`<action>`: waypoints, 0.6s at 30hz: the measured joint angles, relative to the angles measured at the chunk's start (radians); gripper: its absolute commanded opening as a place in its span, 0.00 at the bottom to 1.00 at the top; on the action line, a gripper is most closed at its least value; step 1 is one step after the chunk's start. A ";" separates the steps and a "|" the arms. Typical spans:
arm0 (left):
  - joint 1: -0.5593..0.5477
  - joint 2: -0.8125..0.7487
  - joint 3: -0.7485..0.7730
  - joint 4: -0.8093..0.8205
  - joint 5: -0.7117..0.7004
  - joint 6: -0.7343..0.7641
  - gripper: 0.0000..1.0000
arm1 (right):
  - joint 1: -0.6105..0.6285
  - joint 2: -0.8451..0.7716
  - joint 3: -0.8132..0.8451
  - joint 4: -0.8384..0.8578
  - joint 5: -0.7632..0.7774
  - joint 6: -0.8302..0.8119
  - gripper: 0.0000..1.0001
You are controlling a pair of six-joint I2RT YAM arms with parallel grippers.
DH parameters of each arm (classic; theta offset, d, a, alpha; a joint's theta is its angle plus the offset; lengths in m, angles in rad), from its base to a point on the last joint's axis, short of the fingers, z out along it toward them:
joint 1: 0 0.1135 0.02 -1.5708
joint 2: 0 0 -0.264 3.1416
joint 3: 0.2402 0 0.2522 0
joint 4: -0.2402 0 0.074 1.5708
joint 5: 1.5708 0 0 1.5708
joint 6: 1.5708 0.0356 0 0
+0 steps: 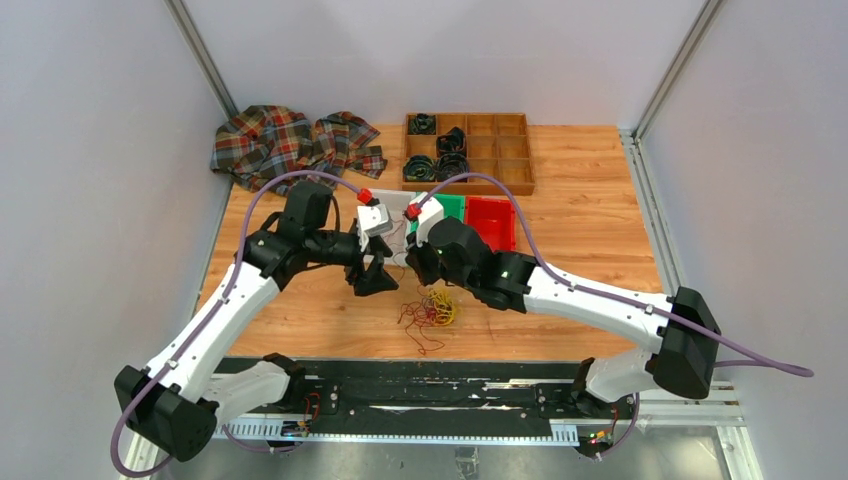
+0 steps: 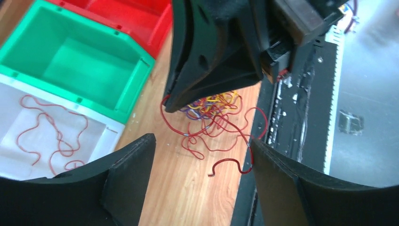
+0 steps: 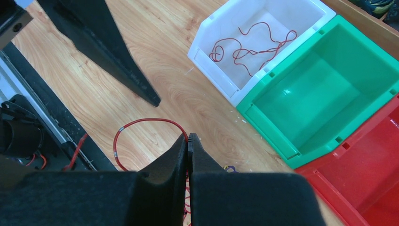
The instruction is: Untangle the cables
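The table [image 1: 590, 180] holds a white bin [image 3: 211, 59] just behind my work, kept close, I judge, for freed strands. My left gripper [image 2: 202, 141] hangs open and empty beside the cables [image 1: 432, 312]. My right gripper [image 3: 188, 140] is closed, seemingly pinching a red cable [image 3: 146, 120] to draw it out. The tangle lies near the front edge with no single long axis, loose red tails trailing toward the arm bases.

No legible text, label, brand, number or sign in any view.
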 measured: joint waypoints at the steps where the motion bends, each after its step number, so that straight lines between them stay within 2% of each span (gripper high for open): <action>1: 0.000 -0.012 -0.014 0.029 -0.011 -0.023 0.76 | 0.000 0.000 0.000 0.004 -0.002 0.005 0.01; 8: 0.002 -0.032 -0.036 0.175 -0.025 -0.219 0.86 | 0.000 -0.003 -0.032 0.079 -0.014 0.025 0.01; 15: 0.097 -0.042 -0.181 0.523 0.093 -0.732 0.88 | 0.000 -0.010 -0.093 0.128 0.003 0.038 0.01; 18: 0.113 -0.043 -0.224 0.626 0.113 -0.890 0.87 | 0.000 -0.037 -0.117 0.156 0.018 0.038 0.01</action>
